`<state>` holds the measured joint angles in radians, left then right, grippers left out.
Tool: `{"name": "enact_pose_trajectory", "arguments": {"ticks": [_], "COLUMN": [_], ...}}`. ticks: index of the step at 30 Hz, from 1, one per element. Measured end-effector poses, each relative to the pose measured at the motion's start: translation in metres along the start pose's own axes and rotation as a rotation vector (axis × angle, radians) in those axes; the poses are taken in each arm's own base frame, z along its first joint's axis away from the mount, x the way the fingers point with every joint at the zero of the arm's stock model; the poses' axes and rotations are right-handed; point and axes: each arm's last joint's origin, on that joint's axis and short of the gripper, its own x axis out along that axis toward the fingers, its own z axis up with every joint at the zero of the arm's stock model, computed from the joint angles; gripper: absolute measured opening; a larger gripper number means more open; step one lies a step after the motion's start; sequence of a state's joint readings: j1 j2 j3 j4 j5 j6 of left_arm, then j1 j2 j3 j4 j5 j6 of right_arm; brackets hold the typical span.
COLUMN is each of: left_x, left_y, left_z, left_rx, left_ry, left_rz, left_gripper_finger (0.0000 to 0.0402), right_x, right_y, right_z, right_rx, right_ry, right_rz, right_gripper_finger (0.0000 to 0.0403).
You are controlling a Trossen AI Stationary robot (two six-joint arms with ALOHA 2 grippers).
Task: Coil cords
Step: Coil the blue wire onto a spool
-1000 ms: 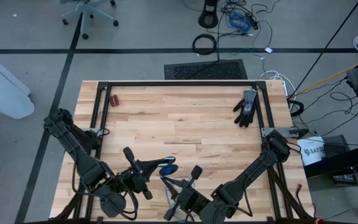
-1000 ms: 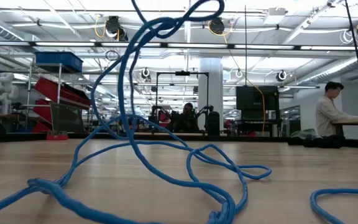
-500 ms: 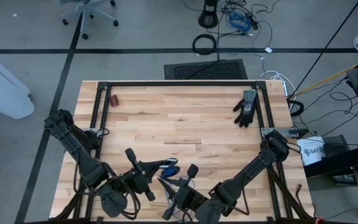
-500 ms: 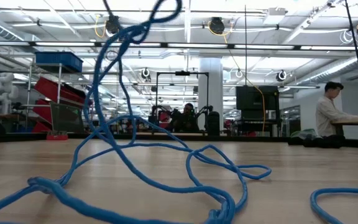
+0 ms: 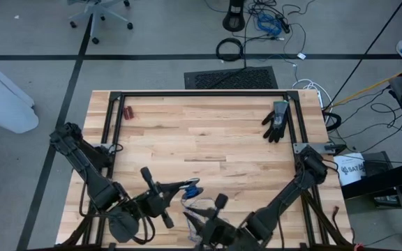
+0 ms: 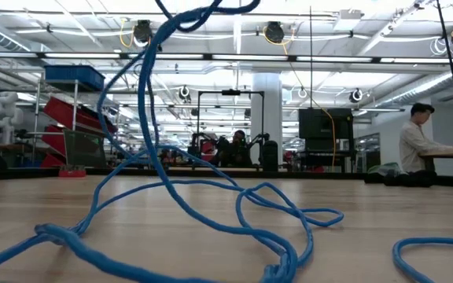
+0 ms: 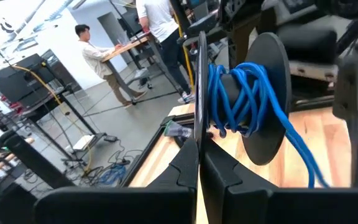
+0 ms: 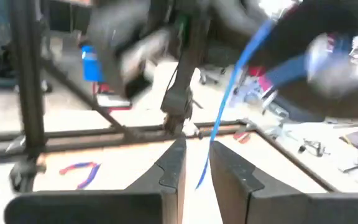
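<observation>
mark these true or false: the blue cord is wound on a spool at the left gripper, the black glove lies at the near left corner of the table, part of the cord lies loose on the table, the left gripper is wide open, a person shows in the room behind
1. The blue cord is wound on a dark spool at the left gripper. True.
2. The black glove lies at the table's near left corner. False: it lies near the far right corner.
3. Part of the cord lies loose on the table. True.
4. The left gripper is wide open. False: it is shut on the spool's thin flange.
5. A person shows in the room behind. True.

Cord (image 5: 190, 189) at table (image 5: 208, 139) near edge; glove (image 5: 277, 120) far right.
</observation>
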<state>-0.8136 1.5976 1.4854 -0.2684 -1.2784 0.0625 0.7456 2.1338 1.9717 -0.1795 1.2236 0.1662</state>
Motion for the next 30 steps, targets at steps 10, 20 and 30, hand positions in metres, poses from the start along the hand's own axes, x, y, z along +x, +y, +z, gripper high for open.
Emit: {"name": "enact_pose_trajectory", "arguments": {"ticks": [10, 20, 30], "left_x": [-0.013, -0.013, -0.013], "left_y": [0.002, 0.006, 0.005], "left_z": [0.011, 0.016, 0.015], "left_rx": [-0.053, -0.093, -0.089], "left_ry": [-0.03, -0.042, -0.042], "left_rz": [-0.032, -0.03, -0.031], "left_gripper_finger": [0.0006, 0.0006, 0.0006], "right_x": [-0.038, -0.015, 0.011], "right_y": [0.01, 0.022, 0.019], "right_z": [-0.022, -0.037, -0.035], "right_rx": [0.013, -0.042, -0.06], "right_ry": [0.066, 0.088, 0.078], "right_rz": [0.061, 0.106, 0.106], "right_gripper_finger": [0.0059, 0.0059, 0.0059]}}
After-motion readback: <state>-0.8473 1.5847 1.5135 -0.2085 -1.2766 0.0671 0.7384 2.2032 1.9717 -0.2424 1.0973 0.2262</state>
